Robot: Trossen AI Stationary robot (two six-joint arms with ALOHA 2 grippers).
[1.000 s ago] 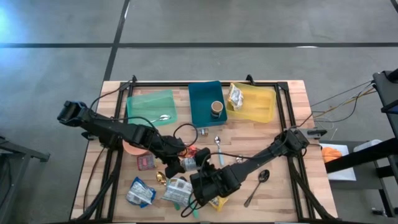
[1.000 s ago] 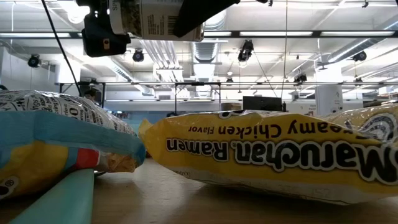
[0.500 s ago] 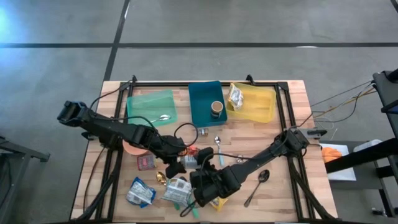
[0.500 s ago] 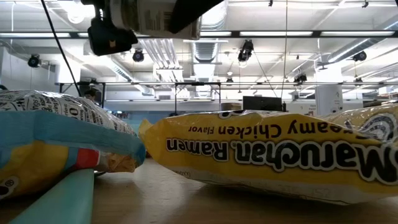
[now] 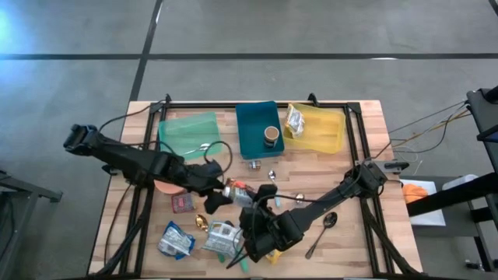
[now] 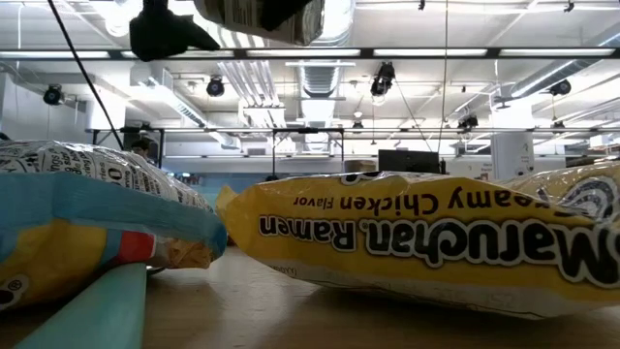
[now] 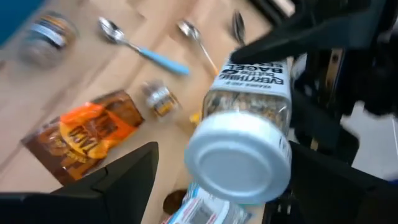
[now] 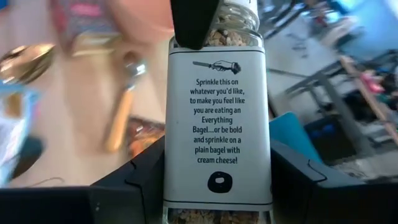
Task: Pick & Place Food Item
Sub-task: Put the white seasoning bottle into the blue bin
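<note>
A glass jar of everything-bagel seasoning point(image 5: 237, 189) with a white lid point(image 7: 239, 155) hangs above the table's middle, with my right gripper point(image 8: 217, 186) shut on it. My left gripper point(image 7: 217, 186) is open. Its fingers stand apart on either side of the jar's lid end, and I see no touch. In the low view the jar point(image 6: 262, 15) shows at the top edge, with a dark gripper point(image 6: 170, 31) beside it. My right gripper pinches the jar's labelled body point(image 8: 217, 168) between its two fingers point(image 8: 146, 180), one on each side, toward the end away from the lid. The fingers run along the jar. The jar is lifted clear of the table, its lid end pointing toward my left gripper.
Green point(image 5: 189, 132), teal point(image 5: 259, 128) and yellow point(image 5: 315, 127) bins line the far edge. A pink bowl point(image 5: 165, 185), spoons point(image 5: 323, 229), an orange candy pack point(image 7: 81, 137) and snack packets point(image 5: 175, 239) lie around. A yellow ramen packet point(image 6: 426, 242) lies near the front.
My left gripper has opened, let go of the jar's lid end and drawn back up and toward the table's far edge. My right gripper has rolled, turning the jar about while keeping it clear of the table.
</note>
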